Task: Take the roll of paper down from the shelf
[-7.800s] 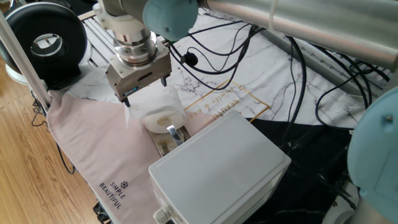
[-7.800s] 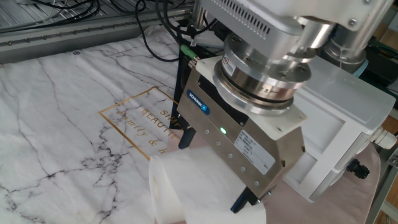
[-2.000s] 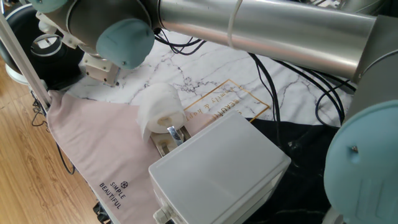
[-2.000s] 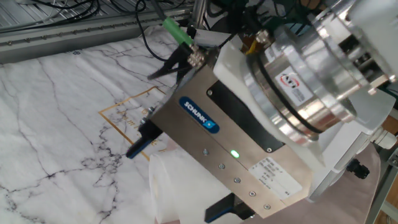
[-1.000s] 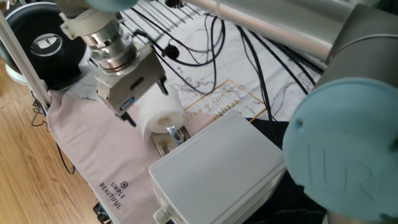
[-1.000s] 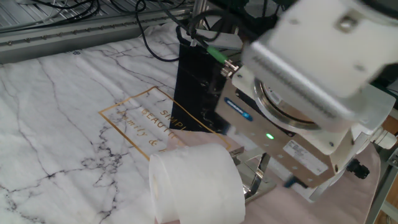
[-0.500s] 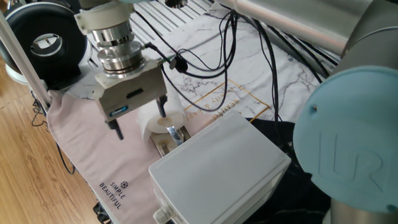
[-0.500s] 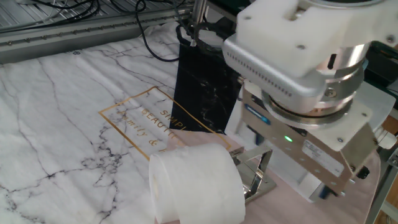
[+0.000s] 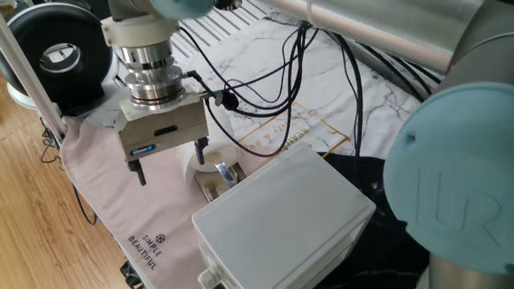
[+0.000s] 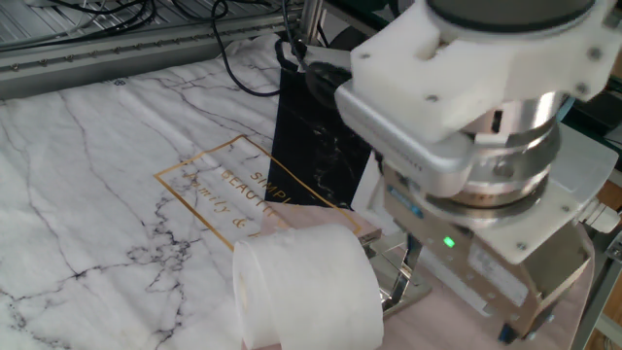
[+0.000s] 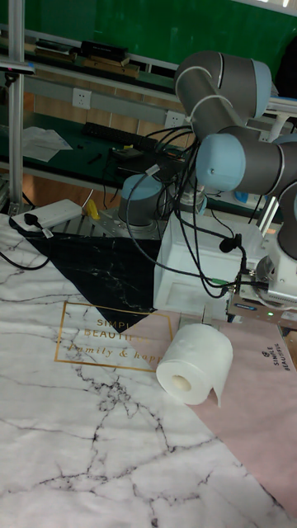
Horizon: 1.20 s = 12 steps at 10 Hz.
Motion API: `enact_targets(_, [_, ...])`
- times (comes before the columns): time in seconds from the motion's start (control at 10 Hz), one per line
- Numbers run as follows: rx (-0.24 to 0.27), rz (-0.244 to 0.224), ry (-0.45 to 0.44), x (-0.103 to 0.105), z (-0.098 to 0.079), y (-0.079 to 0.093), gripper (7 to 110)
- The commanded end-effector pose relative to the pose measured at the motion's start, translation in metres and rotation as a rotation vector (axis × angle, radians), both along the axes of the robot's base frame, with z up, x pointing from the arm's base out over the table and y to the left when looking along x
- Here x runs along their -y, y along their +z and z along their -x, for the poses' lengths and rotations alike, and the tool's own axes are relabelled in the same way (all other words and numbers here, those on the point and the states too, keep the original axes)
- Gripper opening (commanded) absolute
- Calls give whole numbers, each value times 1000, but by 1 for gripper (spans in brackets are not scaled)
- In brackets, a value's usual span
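The white roll of paper (image 10: 309, 290) lies on its side, its hollow core facing the front in the tall fixed view (image 11: 195, 364). It rests against the small chrome shelf (image 10: 399, 285), which pokes out beside it (image 9: 220, 180). In one fixed view my gripper (image 9: 171, 163) hangs over the pink cloth just in front of the roll (image 9: 220, 152) and hides a small part of it. Its fingers are spread wide with nothing between them. In the other fixed view its silver housing (image 10: 515, 264) sits to the right of the roll, apart from it.
A large pale grey box (image 9: 283, 217) stands right beside the shelf. A pink cloth (image 9: 120, 201) printed SIMPLE BEAUTIFUL covers the near side, over a marble-pattern mat (image 10: 87, 185). Black cables (image 9: 265, 76) trail from the wrist. A black round device (image 9: 56, 56) sits at the back left.
My gripper has swung off the roll and come over the pink cloth beside it, turning as it went. The roll and the shelf have stayed where they were.
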<state>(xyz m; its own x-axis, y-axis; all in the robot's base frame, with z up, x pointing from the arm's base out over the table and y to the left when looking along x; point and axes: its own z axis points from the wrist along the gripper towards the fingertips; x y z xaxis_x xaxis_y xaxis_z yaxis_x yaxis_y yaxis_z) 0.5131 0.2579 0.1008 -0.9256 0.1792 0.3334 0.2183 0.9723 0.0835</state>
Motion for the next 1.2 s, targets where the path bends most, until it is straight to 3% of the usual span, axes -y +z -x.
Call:
enact_targets(0.0, [19, -29, 2, 7, -4, -9, 7])
enact_targets(0.1, [19, -20, 4, 13, -2, -14, 7])
enact_targets(0.4, [113, 26, 52, 38, -23, -25, 7])
enact_targets(0.6, [158, 30, 67, 33, -37, -13, 7])
enact_targets(0.9, [317, 112, 175, 54, -73, -5, 7])
enact_targets(1.1, [378, 129, 197, 53, -88, -1, 7])
